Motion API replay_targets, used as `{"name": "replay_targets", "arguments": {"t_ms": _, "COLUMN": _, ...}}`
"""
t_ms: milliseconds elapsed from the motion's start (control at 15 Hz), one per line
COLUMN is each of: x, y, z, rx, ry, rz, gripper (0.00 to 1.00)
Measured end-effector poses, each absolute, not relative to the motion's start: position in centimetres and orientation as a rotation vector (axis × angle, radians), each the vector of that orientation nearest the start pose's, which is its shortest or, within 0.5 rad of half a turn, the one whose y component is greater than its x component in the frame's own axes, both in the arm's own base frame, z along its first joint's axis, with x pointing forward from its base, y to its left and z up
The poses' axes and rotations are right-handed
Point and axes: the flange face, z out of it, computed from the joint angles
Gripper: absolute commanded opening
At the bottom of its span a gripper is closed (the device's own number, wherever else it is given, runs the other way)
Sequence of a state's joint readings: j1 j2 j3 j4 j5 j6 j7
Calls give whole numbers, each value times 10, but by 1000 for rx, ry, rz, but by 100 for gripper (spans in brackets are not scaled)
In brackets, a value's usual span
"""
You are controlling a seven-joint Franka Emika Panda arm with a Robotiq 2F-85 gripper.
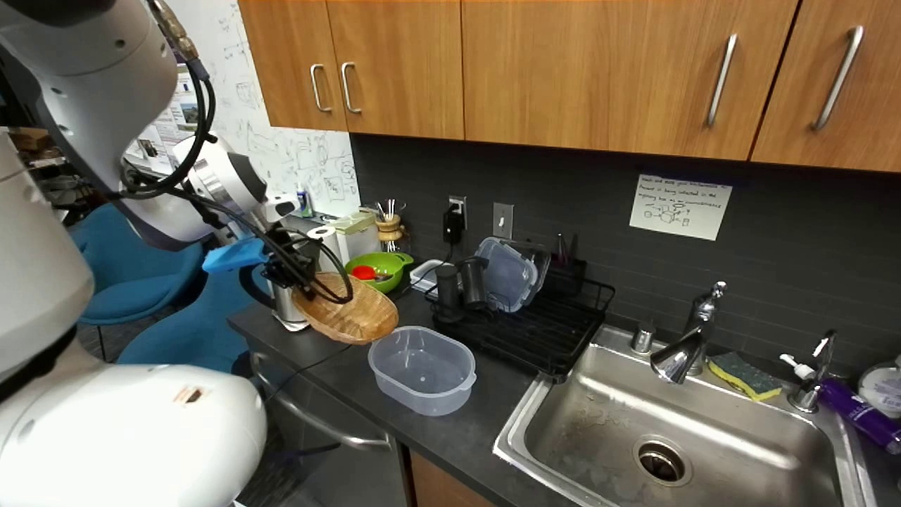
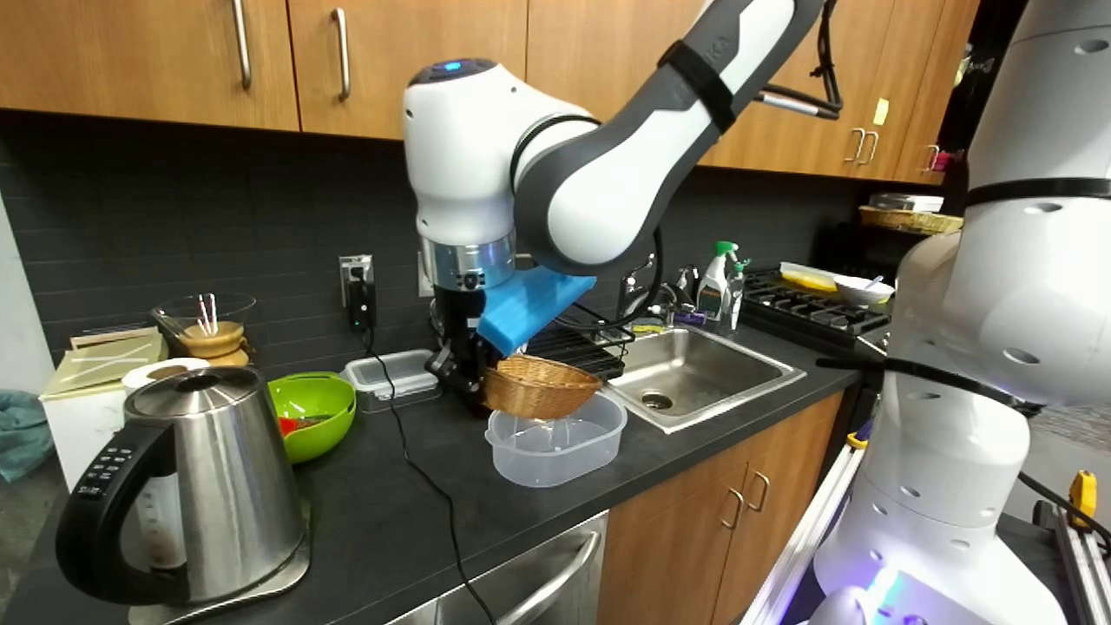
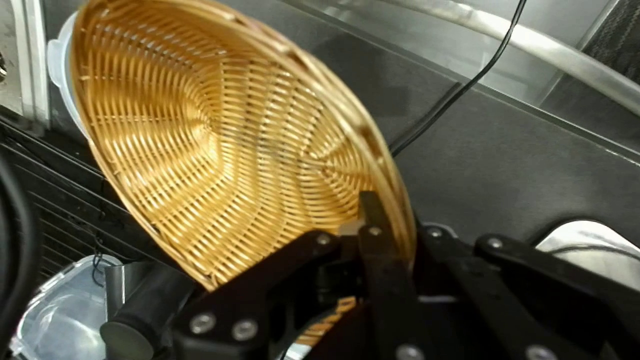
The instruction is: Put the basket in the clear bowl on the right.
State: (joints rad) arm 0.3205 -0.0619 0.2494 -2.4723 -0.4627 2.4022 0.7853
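Near the clear oval plastic bowl (image 2: pixel 555 464), the tan oval wicker basket (image 3: pixel 250 135), rim-pinched by the black tool (image 3: pixel 400 225), is best lowered level.

Open counter (image 2: pixel 458 450) is lying between cord (image 2: pixel 450 505) and clear bowl (image 2: pixel 551 466); a dish rack (image 1: pixel 545 341) (part-loaded) is blocking passage toward the wall (image 1: pixel 422 172).

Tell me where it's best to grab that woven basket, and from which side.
Probably by the rim of the basket, at the narrow end away from the sink, reaching down from above. The wall is thin and the top open, so one finger fits inside and one outside, as the gripper holds it.
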Motion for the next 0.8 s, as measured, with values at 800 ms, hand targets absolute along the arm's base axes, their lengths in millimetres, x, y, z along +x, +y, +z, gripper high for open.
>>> {"name": "replay_targets", "arguments": {"t_ms": 800, "x": 391, "y": 193, "z": 306, "rx": -3415, "ry": -67, "rz": -316, "gripper": 2}}
